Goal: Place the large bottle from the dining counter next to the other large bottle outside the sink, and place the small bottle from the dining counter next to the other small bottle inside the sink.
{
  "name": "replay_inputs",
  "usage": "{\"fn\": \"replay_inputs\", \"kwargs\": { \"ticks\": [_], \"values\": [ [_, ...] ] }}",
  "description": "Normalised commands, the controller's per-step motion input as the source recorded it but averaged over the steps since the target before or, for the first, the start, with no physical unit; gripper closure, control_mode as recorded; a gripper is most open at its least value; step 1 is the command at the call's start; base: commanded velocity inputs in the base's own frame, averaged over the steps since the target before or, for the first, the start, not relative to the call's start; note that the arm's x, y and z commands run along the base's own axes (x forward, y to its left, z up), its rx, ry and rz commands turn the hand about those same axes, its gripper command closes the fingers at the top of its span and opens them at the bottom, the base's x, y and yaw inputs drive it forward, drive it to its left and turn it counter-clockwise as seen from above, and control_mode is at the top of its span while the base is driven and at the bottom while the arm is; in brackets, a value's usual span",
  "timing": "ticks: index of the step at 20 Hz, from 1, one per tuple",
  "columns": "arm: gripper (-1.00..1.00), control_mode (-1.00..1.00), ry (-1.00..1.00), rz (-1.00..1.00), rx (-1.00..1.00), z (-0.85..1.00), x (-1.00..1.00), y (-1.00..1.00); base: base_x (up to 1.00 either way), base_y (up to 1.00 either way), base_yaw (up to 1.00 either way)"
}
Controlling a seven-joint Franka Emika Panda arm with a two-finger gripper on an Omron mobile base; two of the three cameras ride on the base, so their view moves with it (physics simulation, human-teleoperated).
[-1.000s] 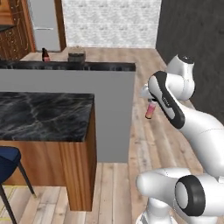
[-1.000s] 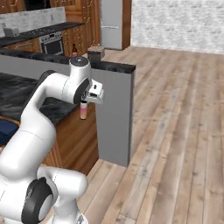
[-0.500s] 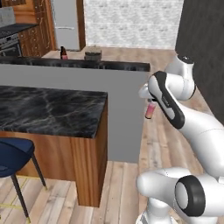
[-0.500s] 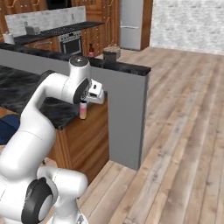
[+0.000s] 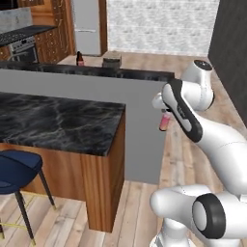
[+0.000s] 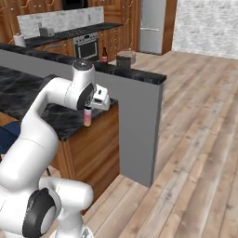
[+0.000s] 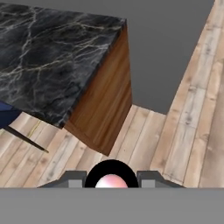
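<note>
End effector [image 6: 88,111] grips small bottle [image 6: 87,117] — beside dining counter [image 5: 58,120].

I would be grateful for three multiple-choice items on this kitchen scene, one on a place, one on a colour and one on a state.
1. Where is the small bottle?
A. standing on the dining counter
B. hanging from the gripper above the wooden floor
C. lying on the blue stool

2. What colour is the top of the dining counter?
A. black with pale veins
B. plain white
C. bare wood

3. How does the gripper stand?
A. wide open, holding nothing
B. shut on a black bottle
C. shut on the small bottle

Answers: 1 B, the left base view shows the pink bottle under the hand, off the counter's end, with floor planks below. 2 A, the hand view shows dark marble with light veins. 3 C, the right base view shows the bottle hanging from the hand.
</note>
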Motion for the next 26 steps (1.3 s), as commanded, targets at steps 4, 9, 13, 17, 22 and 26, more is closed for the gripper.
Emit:
{"fn": "replay_inputs", "kwargs": {
  "ticks": [4,9,13,17,22,26],
  "values": [
    [1.00,1.00,0.00,0.00,0.00,0.00,0.00,0.00,0.04,-0.67,0.12],
    [1.00,1.00,0.00,0.00,0.00,0.00,0.00,0.00,-0.36,-0.77,0.10],
    [1.00,1.00,0.00,0.00,0.00,0.00,0.00,0.00,-0.45,-0.73,0.11],
    [1.00,1.00,0.00,0.00,0.00,0.00,0.00,0.00,-0.42,-0.78,0.10],
    [1.00,1.00,0.00,0.00,0.00,0.00,0.00,0.00,-0.22,-0.80,0.10],
    [1.00,1.00,0.00,0.00,0.00,0.00,0.00,0.00,0.13,-0.67,0.12]
  ]
}}
